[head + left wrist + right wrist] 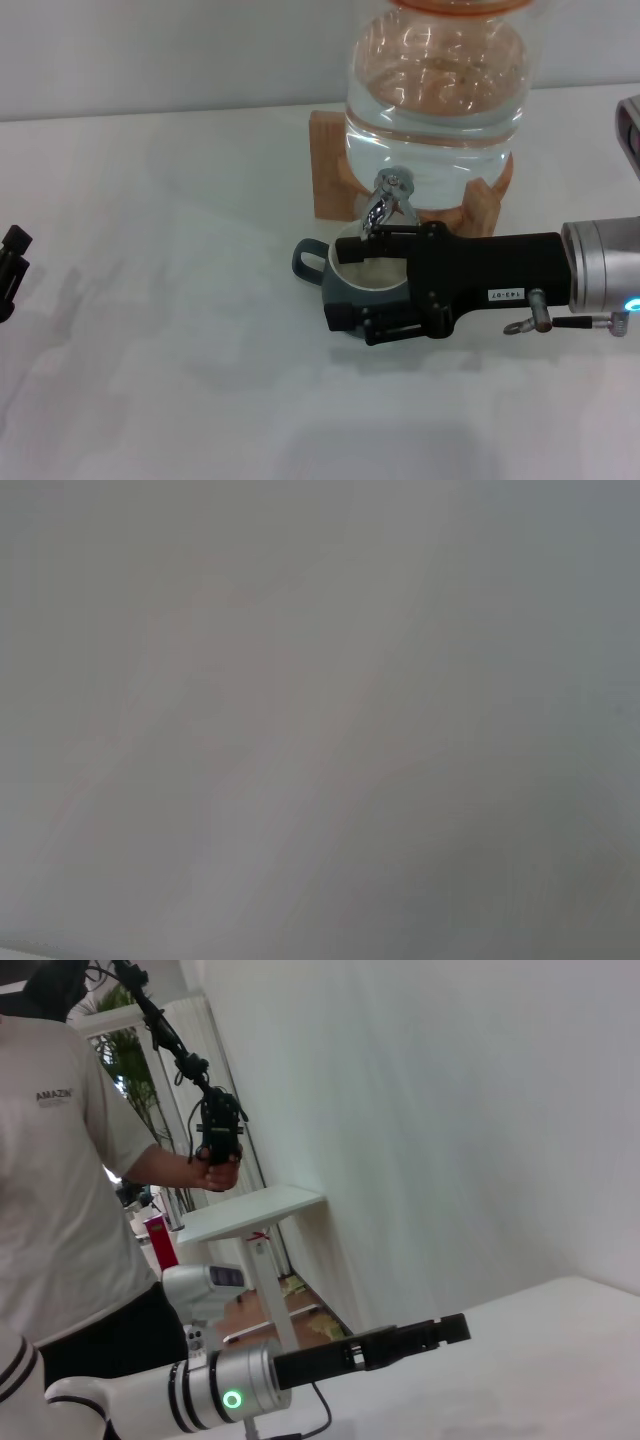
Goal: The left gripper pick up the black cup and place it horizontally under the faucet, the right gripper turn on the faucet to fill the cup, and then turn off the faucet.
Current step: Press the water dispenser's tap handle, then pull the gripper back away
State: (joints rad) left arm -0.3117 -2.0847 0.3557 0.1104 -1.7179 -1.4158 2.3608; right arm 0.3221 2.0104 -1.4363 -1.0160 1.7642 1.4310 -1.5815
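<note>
The black cup [343, 290] stands upright on the white table under the faucet [386, 198], its loop handle pointing left and its cream inside showing. The faucet is fixed to the clear glass water jar [435, 70]. My right gripper [352, 278], all black with a white label, reaches in from the right with its fingers spread. One finger [388, 233] lies against the faucet's spout and the other [372, 322] is in front of the cup. My left gripper [12, 262] is parked at the table's far left; it also shows in the right wrist view [440, 1332].
The jar rests on a wooden stand [328, 165] at the back of the table [180, 330]. The left wrist view shows only a blank grey surface. A person [70, 1210] stands beyond the table holding a black handle.
</note>
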